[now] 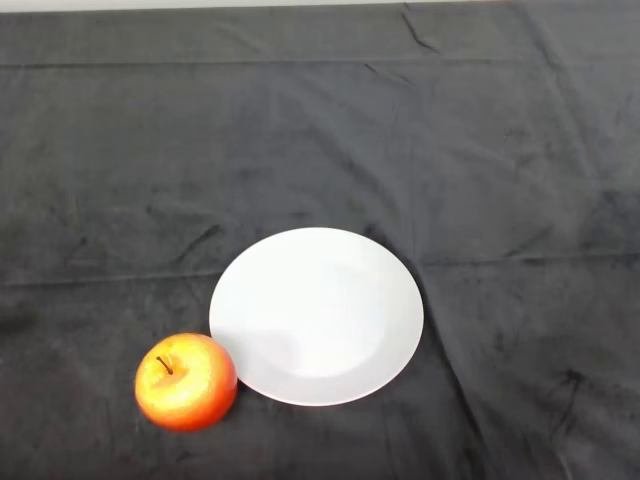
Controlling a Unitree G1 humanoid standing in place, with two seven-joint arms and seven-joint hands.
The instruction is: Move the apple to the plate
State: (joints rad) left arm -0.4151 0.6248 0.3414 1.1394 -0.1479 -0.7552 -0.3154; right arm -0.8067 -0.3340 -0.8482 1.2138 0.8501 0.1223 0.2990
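A red and yellow apple (186, 381) stands upright on the dark cloth, stem up, at the lower left. It sits just beside the lower left rim of a round white plate (316, 315), which lies bare near the middle of the view. The apple touches or nearly touches the plate's edge; I cannot tell which.
The dark wrinkled cloth (450, 150) covers the whole table. A pale strip of the far edge (200, 4) shows along the top.
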